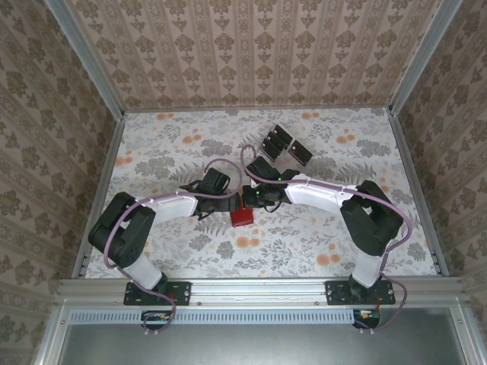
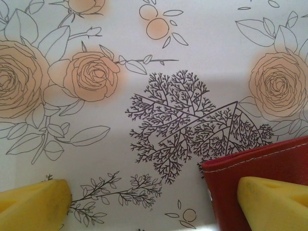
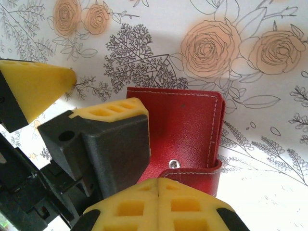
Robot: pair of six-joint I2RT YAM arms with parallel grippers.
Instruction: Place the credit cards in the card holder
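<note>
1. Wallpapered walls (image 1: 243,53) enclose a floral worktop (image 1: 319,236); both arms reach to its middle.
2. Spread wide and released, the left gripper (image 2: 154,207) holds nothing. One yellow fingertip (image 2: 274,199) overlaps a corner of the folded red card holder (image 2: 255,166); the other is over bare worktop beside it.
3. Clenched with its pads together, the right gripper (image 3: 159,207) hangs over the card holder's snap-strap edge. I cannot tell whether it touches.
4. Just beside the right gripper, a black-backed finger (image 3: 106,144) of the left gripper covers part of the card holder.
5. Black credit cards (image 1: 297,154) lie clustered beyond both grippers, well apart from the card holder.
</note>
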